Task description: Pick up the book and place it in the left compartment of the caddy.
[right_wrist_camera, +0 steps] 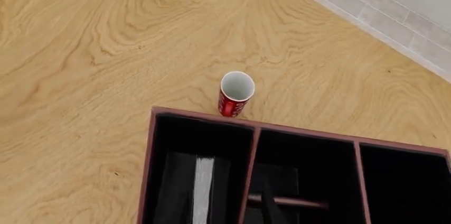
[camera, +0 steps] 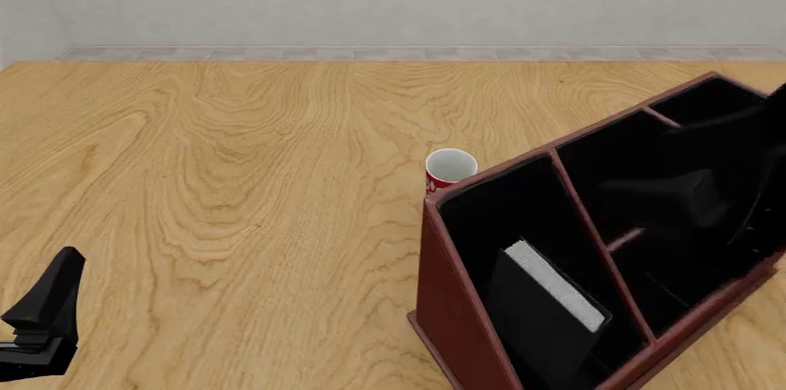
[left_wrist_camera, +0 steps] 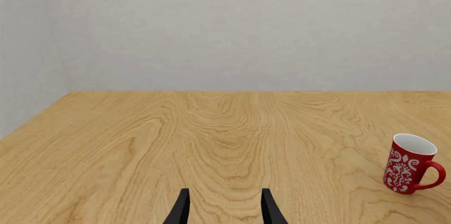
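Already
Step in hand: the small thick black hardcover book with a white page edge (camera: 550,303) lies inside the large reddish-brown wooden caddy with a black interior (camera: 433,252), so the placing looks done, and what remains is for the arms to come clear.
Book: it leans tilted in the long black-lined left compartment (camera: 491,215), white page edge up, toward the near end of that section; the right wrist view shows it in the same leftmost section (right_wrist_camera: 200,187).
Right arm: in the front view it shows only as a dark shape above the caddy's right sections, and its dark fingers appear at the bottom of the right wrist view, apart.
Left arm: the left gripper (left_wrist_camera: 224,208) sits low at the near left of the light wooden desk (camera: 246,178), with its dark fingers (left_wrist_camera: 178,209) apart and nothing between them.
Book and fingers: the book is well apart from the left fingers, across the desk to their right; nothing visibly grips it.
Cup: a red-and-white patterned cup (camera: 450,169) stands upright on the desk just beside the caddy's far left corner, outside it.
Next move: by my judgement the right arm should lift straight up and away without catching the dividers or the leaning book, and steer clear of the cup.
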`<move>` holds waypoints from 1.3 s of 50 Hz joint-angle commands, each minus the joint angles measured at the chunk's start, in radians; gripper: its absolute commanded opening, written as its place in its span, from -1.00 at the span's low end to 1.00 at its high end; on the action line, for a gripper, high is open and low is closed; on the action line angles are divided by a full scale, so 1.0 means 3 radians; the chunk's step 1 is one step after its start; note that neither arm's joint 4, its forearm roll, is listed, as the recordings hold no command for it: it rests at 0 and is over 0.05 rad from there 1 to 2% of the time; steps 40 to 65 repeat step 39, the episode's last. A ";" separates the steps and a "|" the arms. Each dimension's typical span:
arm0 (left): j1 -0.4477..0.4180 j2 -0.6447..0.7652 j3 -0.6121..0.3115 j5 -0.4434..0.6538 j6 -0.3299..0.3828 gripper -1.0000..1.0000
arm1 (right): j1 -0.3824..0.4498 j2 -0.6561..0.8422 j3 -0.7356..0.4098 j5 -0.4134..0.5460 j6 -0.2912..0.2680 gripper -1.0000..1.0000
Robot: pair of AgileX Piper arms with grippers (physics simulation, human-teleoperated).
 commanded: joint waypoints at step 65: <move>0.0000 0.0000 0.0000 0.0000 0.0000 1.00 | -0.0440 -0.1172 -0.0713 0.0695 0.0624 1.00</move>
